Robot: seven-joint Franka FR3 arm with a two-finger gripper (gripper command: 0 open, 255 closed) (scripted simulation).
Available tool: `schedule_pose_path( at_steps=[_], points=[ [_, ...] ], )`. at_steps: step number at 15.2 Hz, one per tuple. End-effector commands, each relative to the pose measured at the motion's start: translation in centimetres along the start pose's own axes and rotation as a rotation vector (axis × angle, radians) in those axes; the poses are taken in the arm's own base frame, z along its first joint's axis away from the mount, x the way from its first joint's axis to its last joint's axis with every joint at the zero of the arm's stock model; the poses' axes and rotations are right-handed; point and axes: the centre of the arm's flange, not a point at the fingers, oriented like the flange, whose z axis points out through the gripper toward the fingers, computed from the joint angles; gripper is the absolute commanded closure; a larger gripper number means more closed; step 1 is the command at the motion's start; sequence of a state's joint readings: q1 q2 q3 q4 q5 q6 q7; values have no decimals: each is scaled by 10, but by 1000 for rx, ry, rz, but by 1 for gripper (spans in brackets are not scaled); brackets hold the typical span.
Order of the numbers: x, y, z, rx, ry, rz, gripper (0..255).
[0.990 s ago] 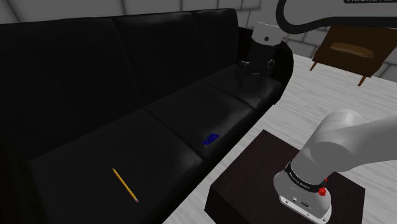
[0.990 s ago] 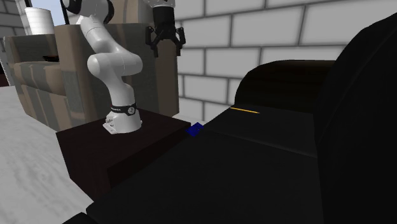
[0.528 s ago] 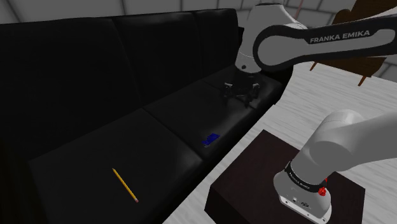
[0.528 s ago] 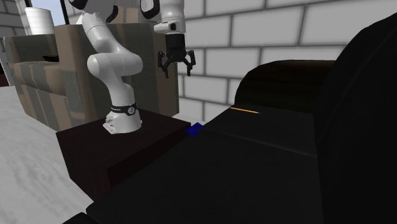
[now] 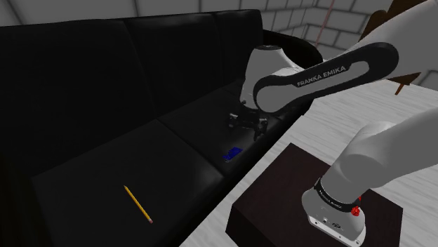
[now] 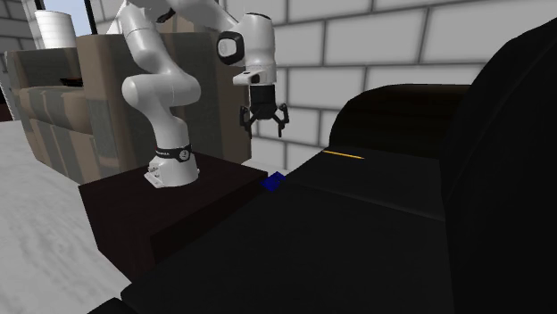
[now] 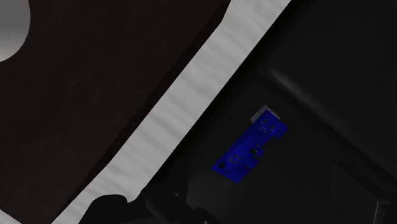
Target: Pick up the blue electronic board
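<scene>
- A black pincer (image 6: 265, 118) hangs over the seat of a black sofa (image 5: 105, 91), its fingers spread apart and holding nothing.
- The small blue board (image 5: 232, 153) lies flat on the seat below it, well apart and a little toward the shoulder view's lower left.
- The board's long axis runs along the seat's front edge, which is just beside it.
- Past that edge come pale floor (image 7: 184, 108) and the dark stand (image 5: 281, 186); a yellow pencil (image 5: 138, 204) lies well away, so the way down looks open.
</scene>
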State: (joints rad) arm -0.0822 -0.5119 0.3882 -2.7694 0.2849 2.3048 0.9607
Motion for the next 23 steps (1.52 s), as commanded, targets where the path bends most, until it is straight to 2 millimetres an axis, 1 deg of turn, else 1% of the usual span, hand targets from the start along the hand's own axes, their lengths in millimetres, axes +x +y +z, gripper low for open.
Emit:
schedule_pose_path(
  at_steps=[1,7,8,15,17,18,23],
  points=[
    [-2,-10,24,4,2,72,0],
    [-2,-43,96,4,6,274,0],
    [-2,-45,103,4,7,291,0],
    [-2,-44,139,4,7,291,0],
    [-2,-44,142,4,7,291,0],
    [-2,-44,142,4,7,291,255],
    [-2,-44,142,4,7,291,255]
  ],
)
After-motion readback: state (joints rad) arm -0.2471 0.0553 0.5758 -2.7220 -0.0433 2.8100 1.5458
